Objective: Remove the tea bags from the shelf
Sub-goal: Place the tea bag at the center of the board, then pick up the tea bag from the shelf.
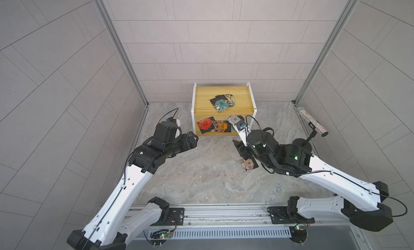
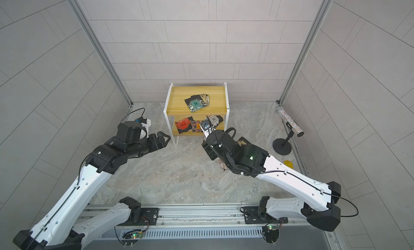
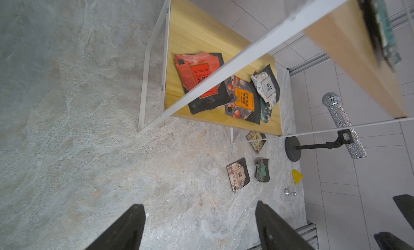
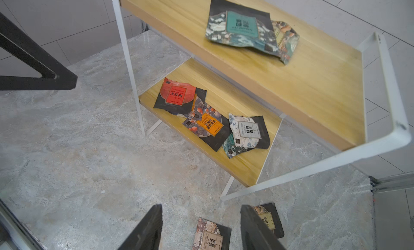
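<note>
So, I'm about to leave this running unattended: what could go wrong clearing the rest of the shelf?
1. The red tea bag, orange tea bag and white tea bag overlap on the lower board; a pinch could drag a neighbour or lift two.
2. That tier sits under the top board, behind a thin white frame post; the right gripper, reaching in, might bump it and shift the shelf.

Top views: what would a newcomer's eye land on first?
The yellow shelf against the back wall, with bright tea bags on both boards: teal on top, red and orange below. By the right wall, a glittery microphone on a black stand. A few loose bags lie on the marble floor near the right arm.
</note>
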You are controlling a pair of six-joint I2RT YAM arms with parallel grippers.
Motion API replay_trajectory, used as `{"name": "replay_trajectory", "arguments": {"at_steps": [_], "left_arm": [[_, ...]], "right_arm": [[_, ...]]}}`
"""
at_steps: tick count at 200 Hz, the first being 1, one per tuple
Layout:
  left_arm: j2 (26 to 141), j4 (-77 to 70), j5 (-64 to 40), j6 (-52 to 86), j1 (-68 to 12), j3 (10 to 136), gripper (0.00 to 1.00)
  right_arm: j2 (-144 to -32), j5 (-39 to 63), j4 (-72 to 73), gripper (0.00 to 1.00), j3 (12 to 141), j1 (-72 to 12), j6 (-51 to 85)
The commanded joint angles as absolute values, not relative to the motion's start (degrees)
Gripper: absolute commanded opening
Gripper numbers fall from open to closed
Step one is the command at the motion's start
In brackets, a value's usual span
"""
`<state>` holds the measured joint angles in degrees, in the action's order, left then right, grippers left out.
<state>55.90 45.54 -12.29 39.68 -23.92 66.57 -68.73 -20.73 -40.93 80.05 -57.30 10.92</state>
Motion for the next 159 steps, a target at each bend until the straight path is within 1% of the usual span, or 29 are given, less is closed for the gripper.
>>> {"name": "replay_trajectory", "arguments": {"at_steps": [1,42,75,94,107,159], "left_arm": [[56.8,47.4,-13.0,40.8,-24.0,69.6,0.84],[58.9,48.0,-14.2,41.2,-23.8,73.4,0.83],[60.6,48.2,-14.8,41.1,-23.4,75.6,0.83],[61.5,47.9,-15.5,40.9,-23.0,76.2,0.83],[61.7,47.6,-15.9,40.8,-22.9,76.2,0.83],[61.9,46.8,-17.6,40.8,-21.5,75.6,0.83]], "right_arm": [[-70.7,-16.9,-47.1,0.59,86.0,-54.5,11.0],[-77.2,-10.6,-53.3,0.60,99.0,-49.1,11.9],[-84.5,-7.6,-58.0,0.69,111.1,-46.3,12.2],[-89.3,-3.9,-60.3,0.74,118.1,-44.4,12.9],[-93.2,-2.7,-62.7,0.80,123.5,-43.6,12.9],[-107.1,-0.7,-69.4,0.81,143.5,-41.8,12.9]]}}
